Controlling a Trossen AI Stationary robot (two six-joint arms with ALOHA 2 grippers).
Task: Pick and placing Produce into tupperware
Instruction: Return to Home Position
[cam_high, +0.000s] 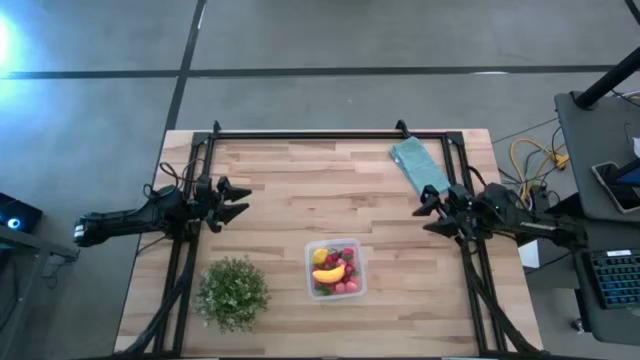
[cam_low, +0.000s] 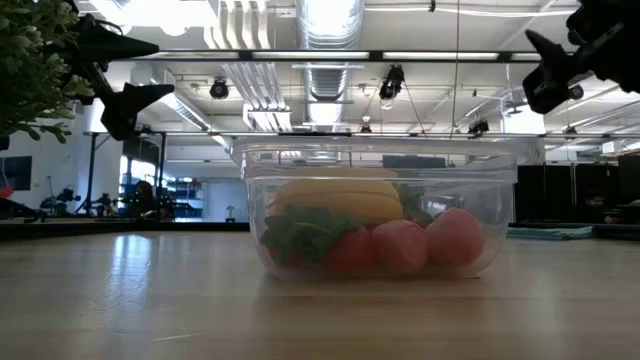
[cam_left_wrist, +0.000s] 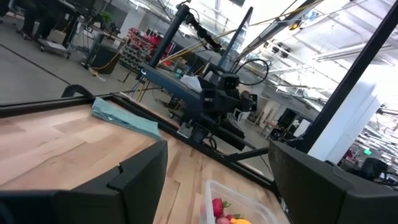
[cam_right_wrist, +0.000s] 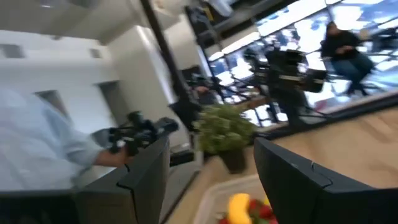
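Now produce (cam_high: 330, 272) inside tupperware (cam_high: 309, 262); left gripper (cam_high: 245, 199), right gripper (cam_high: 422, 218) fingers apart, empty; withdraw slowly, high, clear of tupperware.

No word, number, brand or sign can be read in any view. The small clear squarish plastic box (cam_low: 380, 215) has plain walls with no legible marking. Far beyond that box in the room, the shelving with red items (cam_left_wrist: 142, 45) is too blurred to make out any writing.
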